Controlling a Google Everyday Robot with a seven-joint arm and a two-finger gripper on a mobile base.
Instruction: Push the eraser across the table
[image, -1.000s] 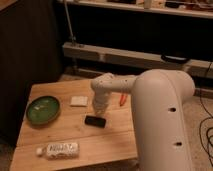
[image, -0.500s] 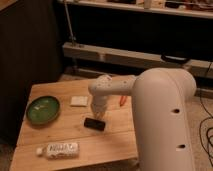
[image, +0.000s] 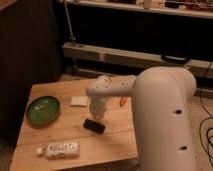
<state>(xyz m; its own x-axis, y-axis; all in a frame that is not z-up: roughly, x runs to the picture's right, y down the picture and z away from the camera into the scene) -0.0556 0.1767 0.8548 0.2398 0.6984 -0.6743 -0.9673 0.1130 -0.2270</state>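
Nearest the camera, a clear bottle (image: 58, 149) lies on its side near the front edge of the table (image: 116, 140), with the white arm (image: 162, 117) rising large at the right. Further in, the eraser (image: 94, 125) lies flat near the table's middle, and the gripper (image: 98, 115) stands just behind and above it, fingers closed with nothing held; whether they touch the eraser cannot be told. Beyond, a green bowl (image: 43, 109) sits at the left, a white pad (image: 79, 101) lies beside it, and a small orange item (image: 122, 101) shows behind the arm.
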